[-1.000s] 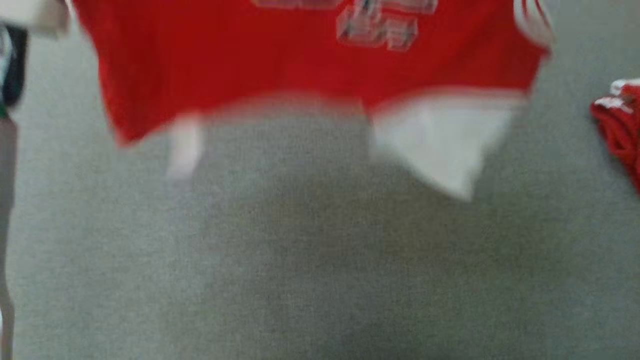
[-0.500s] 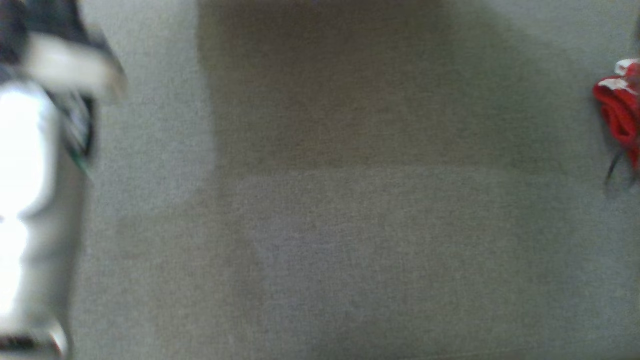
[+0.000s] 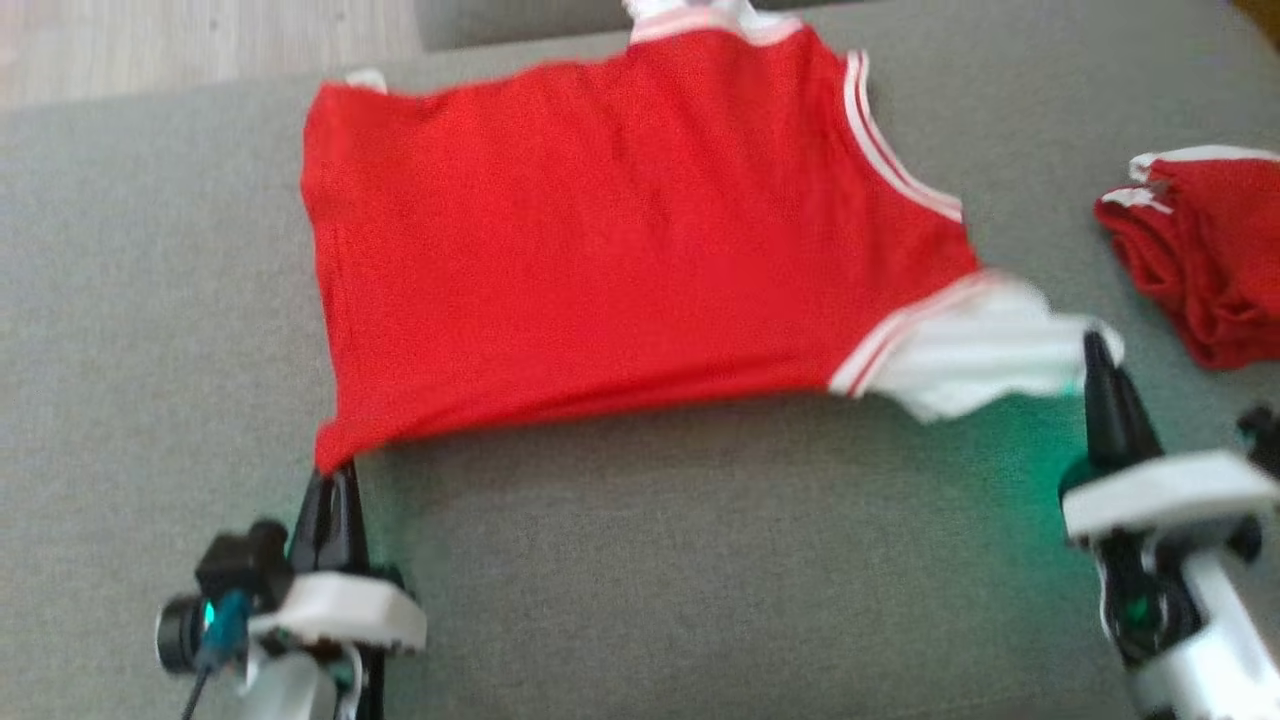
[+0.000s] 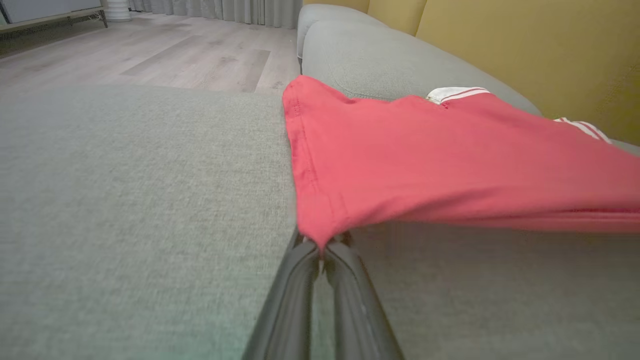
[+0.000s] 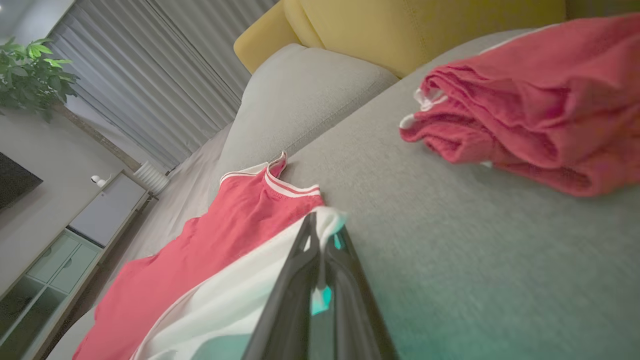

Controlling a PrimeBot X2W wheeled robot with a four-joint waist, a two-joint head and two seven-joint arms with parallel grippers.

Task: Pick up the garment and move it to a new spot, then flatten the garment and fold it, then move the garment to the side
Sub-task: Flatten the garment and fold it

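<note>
The garment (image 3: pixel 600 240), a red jersey with white sleeves and striped trim, lies spread over the grey sofa seat (image 3: pixel 700 580), its near edge stretched between my two grippers. My left gripper (image 3: pixel 335 475) is shut on the red hem corner (image 4: pixel 320 235). My right gripper (image 3: pixel 1095 345) is shut on the tip of the white sleeve (image 5: pixel 327 225). The near edge hangs slightly above the cushion in the left wrist view. The far white sleeve (image 4: pixel 455 93) lies at the seat's far edge.
A smaller crumpled red cloth with white trim (image 3: pixel 1200 270) lies on the seat at the right, close to my right gripper. A yellow cushion (image 5: pixel 400 30) lines the sofa back. Wooden floor (image 4: pixel 150 50) lies beyond the seat's left end.
The head view has shifted only a little. The garment, earlier held up and blurred at the top, now lies spread on the seat, and both grippers show at its near corners.
</note>
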